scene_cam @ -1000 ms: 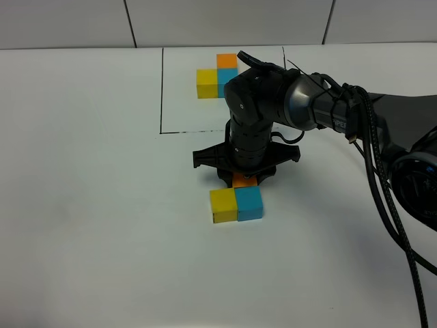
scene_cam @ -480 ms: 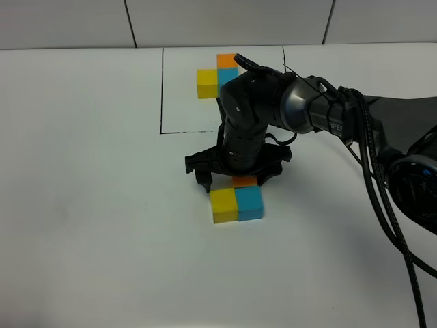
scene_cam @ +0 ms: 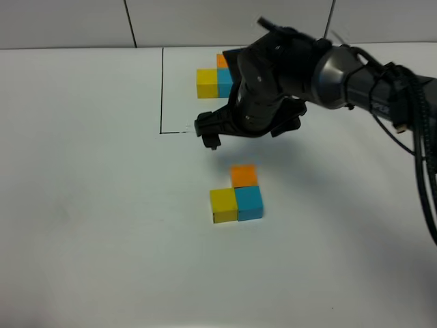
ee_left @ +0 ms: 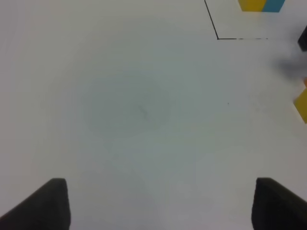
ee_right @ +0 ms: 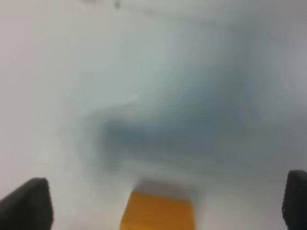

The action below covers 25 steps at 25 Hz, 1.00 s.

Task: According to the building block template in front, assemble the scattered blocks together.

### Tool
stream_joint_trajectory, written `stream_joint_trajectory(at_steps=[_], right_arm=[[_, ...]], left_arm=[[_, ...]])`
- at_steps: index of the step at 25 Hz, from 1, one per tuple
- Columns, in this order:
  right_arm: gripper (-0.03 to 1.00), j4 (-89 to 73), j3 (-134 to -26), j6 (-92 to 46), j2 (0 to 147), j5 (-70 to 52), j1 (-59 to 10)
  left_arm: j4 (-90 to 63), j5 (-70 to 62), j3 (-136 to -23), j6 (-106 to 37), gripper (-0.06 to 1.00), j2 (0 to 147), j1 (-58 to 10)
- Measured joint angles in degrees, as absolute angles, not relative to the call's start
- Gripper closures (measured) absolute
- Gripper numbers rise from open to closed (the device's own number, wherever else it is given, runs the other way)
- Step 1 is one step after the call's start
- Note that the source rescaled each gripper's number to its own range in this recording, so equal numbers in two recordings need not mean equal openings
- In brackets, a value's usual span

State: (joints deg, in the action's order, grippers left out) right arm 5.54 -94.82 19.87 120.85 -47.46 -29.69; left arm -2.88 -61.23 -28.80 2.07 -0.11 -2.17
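Orange, sky-blue and yellow are seen joined in an L near the middle of the desk: the orange cube [scene_cam: 244,175] is set against the far side of the sky-blue cube [scene_cam: 249,202], with the yellow cube [scene_cam: 223,206] touching the blue one's left face. The same arrangement is shown by the building block template [scene_cam: 217,77] at the far edge, so the assembly is judged essentially complete.

The right gripper [scene_cam: 247,127] is held spread and empty between template and cubes. The left gripper [ee_left: 160,203] is likewise spread, over bare desk [scene_cam: 102,205].

The template's orange cube is largely hidden by the right arm. The right wrist view is badly blurred.
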Motion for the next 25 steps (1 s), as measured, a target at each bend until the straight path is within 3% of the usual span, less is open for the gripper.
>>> stream_joint_trajectory(at_steps=[12, 18, 25], right_arm=[[0.03, 0.0, -94.4, 4.9, 113.2, -52.7, -9.1], [0.02, 1.8, -85.3, 4.5, 99.4, -52.4, -8.3], [0.02, 3.8, -66.4, 7.3, 79.6, -50.2, -8.3]], left_arm=[[-2.9, -61.2, -28.8, 2.0, 0.11, -0.1, -2.2], [-2.9, -61.2, -28.8, 1.9, 0.11, -0.1, -2.2], [-2.9, -61.2, -28.8, 1.9, 0.11, -0.1, -2.2]])
